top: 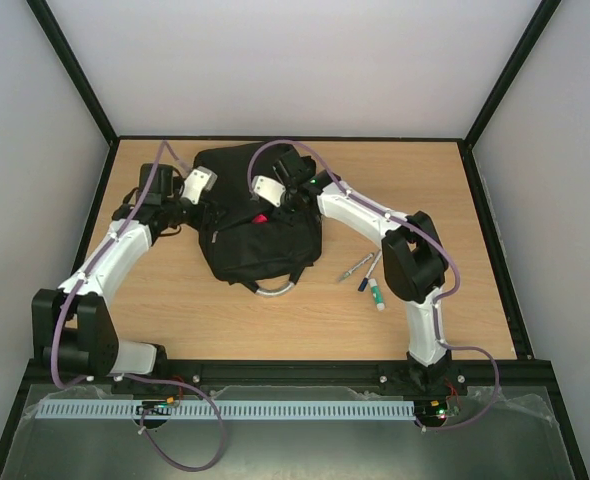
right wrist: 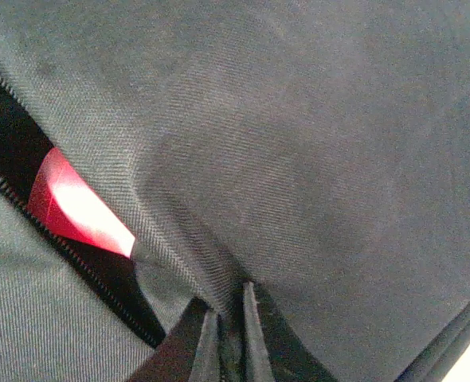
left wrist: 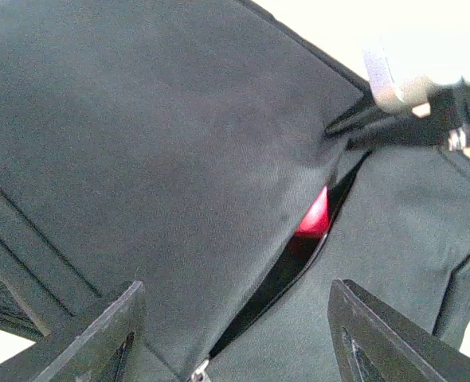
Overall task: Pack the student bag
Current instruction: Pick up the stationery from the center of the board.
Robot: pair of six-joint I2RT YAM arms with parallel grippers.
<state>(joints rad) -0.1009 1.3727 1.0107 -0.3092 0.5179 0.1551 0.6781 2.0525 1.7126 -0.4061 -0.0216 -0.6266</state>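
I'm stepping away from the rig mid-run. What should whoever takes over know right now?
The left gripper is open and holds nothing; it hovers over the zip opening of the student bag.
The right gripper is shut on a fold of the bag's fabric beside that opening.
The bag lies mid-table with the pocket unzipped, and a red item shows inside.
The pens lie on the table, right of the bag.
Done: pocket open, red item in.
Left: pens into the bag, then probably zip it.

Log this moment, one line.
right gripper: shut on student bag | left gripper: open over zip gap | red item: inside | pens: outside
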